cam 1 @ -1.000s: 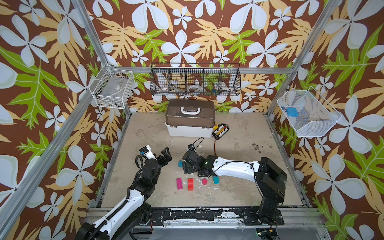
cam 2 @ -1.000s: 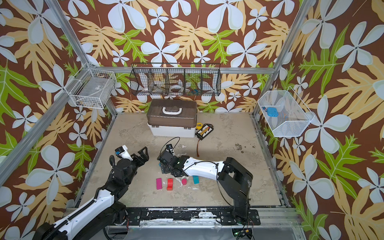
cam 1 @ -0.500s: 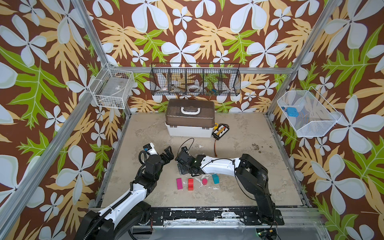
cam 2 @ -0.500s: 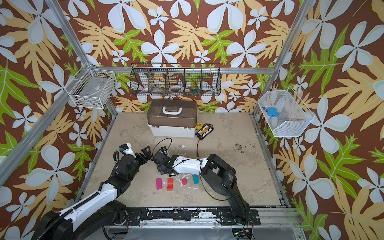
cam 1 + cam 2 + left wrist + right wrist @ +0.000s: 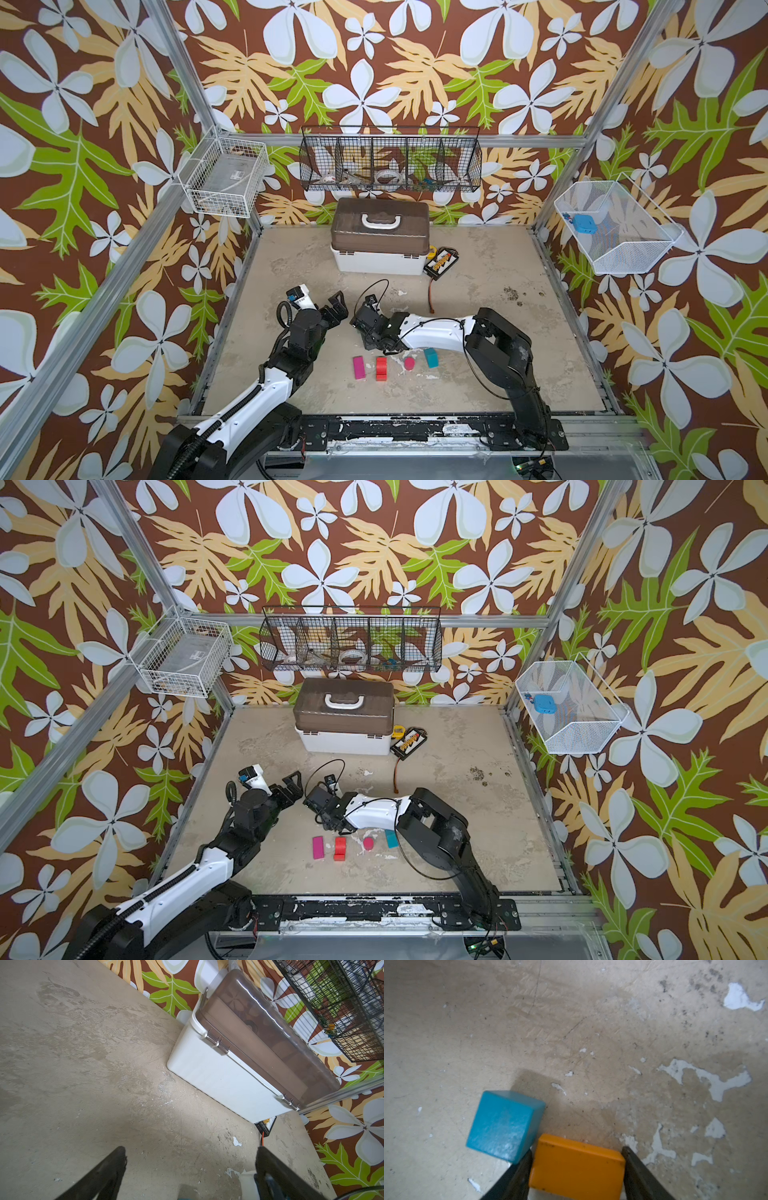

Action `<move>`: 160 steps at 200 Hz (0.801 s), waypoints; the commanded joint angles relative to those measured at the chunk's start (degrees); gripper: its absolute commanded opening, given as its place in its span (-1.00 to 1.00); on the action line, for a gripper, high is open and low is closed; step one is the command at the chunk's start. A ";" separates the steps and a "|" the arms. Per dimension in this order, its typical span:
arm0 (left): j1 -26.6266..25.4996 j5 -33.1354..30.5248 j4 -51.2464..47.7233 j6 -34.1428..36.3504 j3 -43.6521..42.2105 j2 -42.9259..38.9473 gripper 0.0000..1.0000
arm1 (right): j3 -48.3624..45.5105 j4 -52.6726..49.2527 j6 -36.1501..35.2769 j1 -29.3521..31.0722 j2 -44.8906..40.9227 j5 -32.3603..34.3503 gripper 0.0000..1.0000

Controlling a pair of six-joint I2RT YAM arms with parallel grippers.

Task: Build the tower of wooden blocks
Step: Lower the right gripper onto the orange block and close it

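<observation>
Walls point(image 5: 374, 83) all round: brown wallpaper with big white flowers and green and tan leaves, aluminium frame point(image 5: 183, 62) at the corners. Floor point(image 5: 498, 291) is beige, mottled and scuffed, with white chipped patches point(image 5: 708, 1078) (dark specks too, toward the right wall). Back wall carries a black wire rack point(image 5: 390, 162) with dividers. Left wall has a white wire basket point(image 5: 224, 183), right wall a white mesh basket point(image 5: 623, 249) holding a blue item point(image 5: 584, 223). White box with brown lid point(image 5: 380, 241) sits at the back wall, black and yellow pack point(image 5: 441, 262) just beside it. Light even, shadows soft
</observation>
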 commanded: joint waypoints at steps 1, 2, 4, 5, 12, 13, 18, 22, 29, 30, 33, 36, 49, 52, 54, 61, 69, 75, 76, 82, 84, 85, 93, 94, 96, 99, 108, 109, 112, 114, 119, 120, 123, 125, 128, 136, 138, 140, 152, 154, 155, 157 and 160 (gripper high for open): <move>0.04 0.02 0.65 -0.20 -0.05 0.27 0.96 | -0.23 -3.00 0.19 0.00 -0.10 0.60 0.19; 0.00 0.03 0.65 -0.16 -0.05 0.29 0.96 | -0.25 -3.04 0.19 0.00 -0.12 0.59 0.18; 0.01 0.03 0.65 -0.15 -0.05 0.31 0.96 | -0.26 -3.08 0.19 -0.02 -0.14 0.59 0.18; 0.03 0.03 0.65 -0.13 -0.05 0.31 0.96 | -0.26 -3.08 0.19 -0.01 -0.14 0.59 0.17; 0.04 0.09 0.65 -0.05 0.08 0.40 0.96 | -0.63 -2.88 0.34 -0.05 -0.38 0.51 0.17; 0.04 0.10 0.65 -0.04 0.10 0.40 0.96 | -0.67 -2.85 0.35 -0.02 -0.44 0.51 0.17; 0.02 0.06 0.57 0.04 0.13 0.47 0.97 | -1.01 -2.55 0.40 0.00 -0.64 0.42 0.17; 0.05 0.05 0.56 0.00 0.24 0.49 0.97 | -1.37 -2.28 0.43 0.00 -0.84 0.26 0.17; 0.05 0.03 0.59 0.04 0.17 0.38 0.96 | -1.88 -1.89 0.46 0.00 -1.22 0.16 0.16; 0.05 -0.01 0.57 0.05 0.15 0.39 0.96 | -1.95 -1.87 0.46 0.00 -1.26 0.11 0.17; 0.05 0.03 0.56 0.06 0.13 0.40 0.96 | -2.12 -1.71 0.52 0.00 -1.43 0.15 0.16; 0.05 0.00 0.56 0.06 0.13 0.40 0.96 | -2.32 -1.59 0.54 -0.02 -1.56 0.15 0.15; 0.05 0.01 0.52 0.21 0.13 0.26 0.96 | -2.59 -1.48 0.56 0.00 -2.15 0.18 0.15; 0.05 -0.01 0.48 0.23 0.13 0.26 0.96 | -2.48 -1.64 0.55 0.00 -2.29 0.28 0.15; 0.05 -0.09 0.50 0.23 0.13 0.30 0.96 | -2.31 -1.78 0.65 -0.02 -2.33 0.36 0.15; 0.05 -0.25 0.43 0.19 0.06 0.20 0.96 | -2.00 -2.21 0.70 0.00 -2.49 0.41 0.15; 0.05 -0.18 0.63 -0.01 -0.04 0.23 0.97 | -1.68 -2.47 0.54 -0.04 -2.76 0.34 0.13; 0.04 0.04 0.79 -0.03 -0.05 0.23 0.97 | -1.46 -2.72 0.43 -0.04 -3.00 0.24 0.12; 0.04 0.08 0.81 -0.03 -0.05 0.23 0.97 | -1.44 -2.73 0.44 -0.02 -3.02 0.24 0.12; 0.04 0.23 0.91 0.10 -0.01 0.31 0.97 | -1.34 -2.82 0.37 -0.01 -3.32 0.24 0.12; 0.05 0.26 0.91 0.14 0.03 0.33 0.97 | -1.35 -2.78 0.36 0.00 -3.42 0.30 0.11; 0.05 0.24 0.91 0.19 0.03 0.37 0.97 | -1.33 -2.76 0.36 0.00 -3.50 0.27 0.11; 0.05 0.15 0.69 0.32 0.13 0.38 0.97 | -1.59 -2.51 0.29 0.00 -4.10 0.36 0.11; 0.05 0.14 0.67 0.32 0.17 0.39 0.97 | -1.63 -2.49 0.33 0.00 -4.19 0.39 0.11; 0.05 0.08 0.61 0.32 0.20 0.40 0.97 | -1.73 -2.43 0.31 0.00 -4.25 0.41 0.11; 0.00 -0.06 0.53 0.32 0.21 0.40 0.97 | -1.95 -2.35 0.28 -0.02 -4.54 0.41 0.11; 0.05 -0.22 0.50 0.32 0.22 0.35 0.97 | -2.27 -1.97 0.44 -0.02 -5.29 0.50 0.11; 0.05 -0.18 0.49 0.32 0.21 0.38 0.97 | -2.37 -1.96 0.44 -0.01 -5.40 0.50 0.11; 0.05 -0.22 0.48 0.32 0.21 0.40 0.97 | -2.47 -1.88 0.42 -0.08 -5.68 0.58 0.11; 0.05 -0.23 0.48 0.32 0.21 0.40 0.97 | -2.51 -1.91 0.42 -0.02 -5.83 0.63 0.11; 0.05 -0.19 0.52 0.32 0.21 0.40 0.97 | -2.43 -2.06 0.47 0.00 -6.16 0.73 0.10; 0.05 -0.17 0.54 0.32 0.21 0.40 0.97 | -2.36 -2.14 0.50 -0.04 -6.23 0.75 0.10; 0.05 -0.21 0.55 0.32 0.21 0.47 0.97 | -2.30 -2.38 0.53 0.00 -6.29 0.83 0.10; 0.02 -0.22 0.56 0.28 0.21 0.48 0.97 | -2.16 -2.45 0.56 0.00 -6.47 0.89 0.10; 0.04 -0.22 0.56 0.24 0.17 0.49 0.97 | -2.07 -2.89 0.56 0.00 -6.66 0.98 0.10; 0.05 0.07 0.78 0.00 0.13 0.63 0.98 | -1.87 -3.46 0.60 0.00 -7.15 1.20 0.09; 0.05 0.11 0.84 -0.02 0.08 0.72 0.98 | -1.85 -3.53 0.55 -0.04 -7.30 1.25 0.08; 0.05 0.19 0.94 -0.09 0.05 0.75 0.98 | -1.98 -3.70 0.54 -0.05 -7.47 1.28 0.08; 0.01 0.82 1.10 -0.03 0.21 1.16 0.98 | -2.64 -4.22 0.77 0.00 -9.00 2.26 0.08; 0.04 0.89 1.05 -0.03 0.28 1.25 0.97 | -2.92 -4.23 0.79 0.00 -9.37 2.44 0.08; 0.04 0.90 1.07 -0.03 0.29 1.31 0.98 | -3.04 -4.23 0.84 0.00 -9.55 2.48 0.08; 0.02 0.91 1.04 -0.03 0.37 1.40 0.97 | -3.35 -4.16 0.86 0.00 -9.88 2.58 0.08; 0.02 0.93 0.94 0.05 0.43 1.43 0.97 | -3.87 -4.02 0.89 -0.05 -10.49 2.73 0.08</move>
